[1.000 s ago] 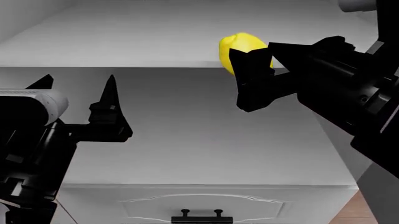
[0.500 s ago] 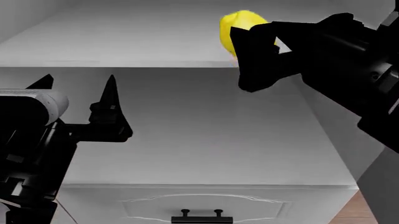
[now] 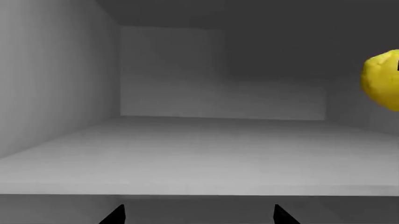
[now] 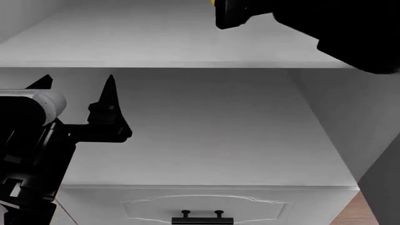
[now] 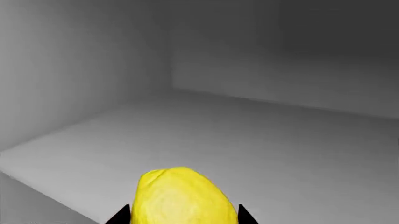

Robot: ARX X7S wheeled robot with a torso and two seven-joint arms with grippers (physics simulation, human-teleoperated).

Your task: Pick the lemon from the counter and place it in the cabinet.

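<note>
The yellow lemon [image 5: 184, 198] sits between the fingers of my right gripper [image 5: 182, 217], which is shut on it. It hangs just above the front part of the cabinet's upper shelf [image 5: 262, 140]. In the head view only a yellow sliver of the lemon [image 4: 212, 2] shows at the top edge, beside the right gripper [image 4: 230, 15]. The left wrist view catches the lemon [image 3: 383, 79] at its edge, over that same shelf [image 3: 199, 154]. My left gripper [image 4: 78, 80] is open and holds nothing, in front of the lower shelf [image 4: 200, 140]. The counter is out of view.
The cabinet's side walls [image 4: 350, 117] and back wall [image 3: 218, 74] close in both shelves. Below the lower shelf is a drawer with a curved moulding and a black handle [image 4: 201, 216]. A strip of brown floor [image 4: 351, 211] shows at the bottom right.
My right gripper has risen and reached further over the upper shelf with the lemon, which is now almost out of the head view. The left arm has not moved.
</note>
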